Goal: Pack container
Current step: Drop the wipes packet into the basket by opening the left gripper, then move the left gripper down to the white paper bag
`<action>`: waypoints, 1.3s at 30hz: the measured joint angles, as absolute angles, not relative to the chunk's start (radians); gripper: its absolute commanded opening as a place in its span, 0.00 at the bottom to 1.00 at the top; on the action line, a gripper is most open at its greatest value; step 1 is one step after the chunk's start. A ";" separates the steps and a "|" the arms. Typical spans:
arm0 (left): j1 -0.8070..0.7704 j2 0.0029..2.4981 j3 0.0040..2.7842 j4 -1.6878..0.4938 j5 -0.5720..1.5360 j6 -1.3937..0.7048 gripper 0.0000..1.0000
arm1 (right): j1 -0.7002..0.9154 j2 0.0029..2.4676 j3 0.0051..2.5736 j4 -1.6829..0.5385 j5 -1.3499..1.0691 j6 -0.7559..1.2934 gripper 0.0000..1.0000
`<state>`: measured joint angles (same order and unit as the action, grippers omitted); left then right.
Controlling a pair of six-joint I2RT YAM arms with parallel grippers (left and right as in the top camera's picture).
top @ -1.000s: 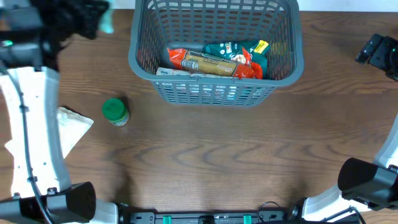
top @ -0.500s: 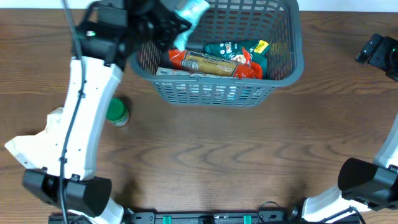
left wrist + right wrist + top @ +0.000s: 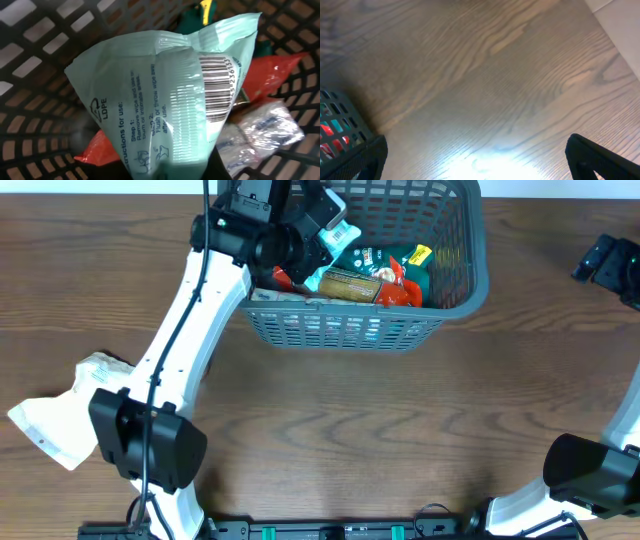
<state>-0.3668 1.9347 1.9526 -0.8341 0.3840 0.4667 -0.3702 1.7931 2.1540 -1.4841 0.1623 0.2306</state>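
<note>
Over the basket (image 3: 345,330), left pincer (image 3: 322,235) clenched on a pale green wipes packet (image 3: 165,110), right pincer (image 3: 603,258) released, well apart above the counter (image 3: 350,420)

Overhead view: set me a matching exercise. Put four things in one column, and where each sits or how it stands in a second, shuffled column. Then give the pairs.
1. wipes pack
2. red packet
3. white bag
4. right gripper

A. on the table, left of the basket
B. open, far right of the basket
C. lying inside the basket
D. held by the left gripper, above the basket's contents

Pairs: 1-D, 2-C, 3-A, 4-B
</note>
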 measured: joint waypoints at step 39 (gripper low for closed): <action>0.167 1.617 1.979 -1.311 -0.165 0.205 0.99 | -0.370 1.793 2.154 -1.484 0.162 0.231 0.99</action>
<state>0.1665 1.6169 1.9793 -1.3109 -0.1654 0.2047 -0.3702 1.7931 2.1540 -1.4841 0.1623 0.2306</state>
